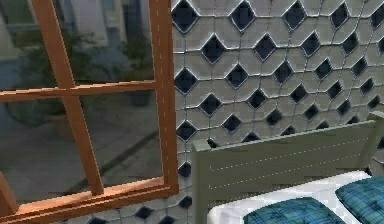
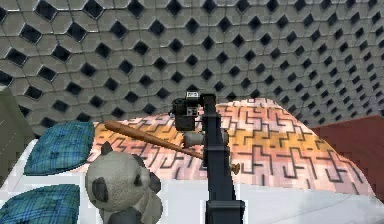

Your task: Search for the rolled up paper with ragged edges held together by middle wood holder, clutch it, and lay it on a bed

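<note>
sideways, gripper (image 2: 186,112) by bed (image 2: 285,135), cannot tell if holding, forward view window (image 1: 90,110), headboard (image 1: 290,160)

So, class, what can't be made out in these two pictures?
Arm side view: whether the gripper holds anything; the quilt lies behind it.
Arm side view: the right end of the brown stick, hidden behind the arm.
Forward view: most of the bed, cut off by the bottom edge.

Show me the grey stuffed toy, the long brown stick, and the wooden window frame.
grey stuffed toy (image 2: 118,178), arm side view, its head.
long brown stick (image 2: 140,136), arm side view, mid-shaft.
wooden window frame (image 1: 164,90), forward view, right upright.
</note>
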### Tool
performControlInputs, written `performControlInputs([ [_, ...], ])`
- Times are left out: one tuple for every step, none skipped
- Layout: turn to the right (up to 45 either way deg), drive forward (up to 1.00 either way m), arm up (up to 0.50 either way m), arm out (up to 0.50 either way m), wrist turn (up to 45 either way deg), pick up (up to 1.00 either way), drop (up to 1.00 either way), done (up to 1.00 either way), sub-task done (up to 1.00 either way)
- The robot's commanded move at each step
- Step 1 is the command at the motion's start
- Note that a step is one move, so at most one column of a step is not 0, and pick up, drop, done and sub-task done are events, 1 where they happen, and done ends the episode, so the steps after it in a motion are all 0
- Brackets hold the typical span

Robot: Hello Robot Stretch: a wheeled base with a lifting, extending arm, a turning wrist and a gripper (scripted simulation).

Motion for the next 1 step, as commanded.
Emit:
performControlInputs([
  [0.0, 0.00, 0.00, 0.00, 0.0, 0.00, 0.00, 1.00, 0.00],
])
